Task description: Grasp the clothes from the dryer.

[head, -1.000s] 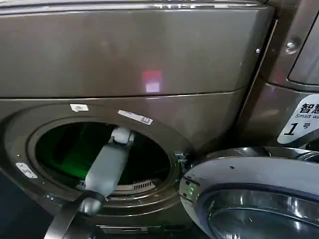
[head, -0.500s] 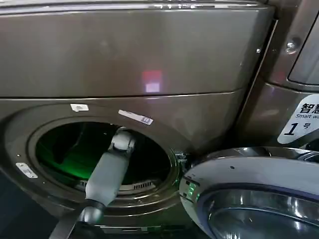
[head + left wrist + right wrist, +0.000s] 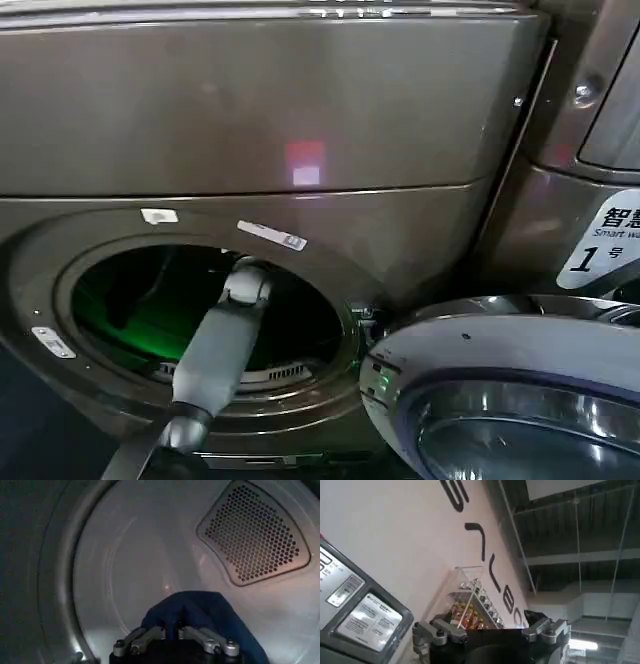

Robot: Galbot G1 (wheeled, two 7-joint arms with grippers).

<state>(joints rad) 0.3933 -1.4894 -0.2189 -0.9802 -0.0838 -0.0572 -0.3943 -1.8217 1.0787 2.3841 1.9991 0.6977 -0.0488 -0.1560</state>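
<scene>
Bronze-brown dryer [image 3: 300, 120] stands open-doored, its pale drum holding dark blue clothes [image 3: 210, 617] directly ahead of the left gripper [image 3: 172, 630], whose fingers pinch the cloth; the right gripper [image 3: 490, 630] waits outside, spread open.

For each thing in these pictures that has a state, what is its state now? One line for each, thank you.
Bronze-brown metallic dryer: porthole open, drum lit green inside.
Silver-grey round glass door: swung open.
Dark blue cloth: lying in the drum, gripped by the left hand.
Left hand: inside the drum, shut on the cloth.
Right hand: away from the dryer, pointing up toward a wall and ceiling, open, holding nothing.
</scene>
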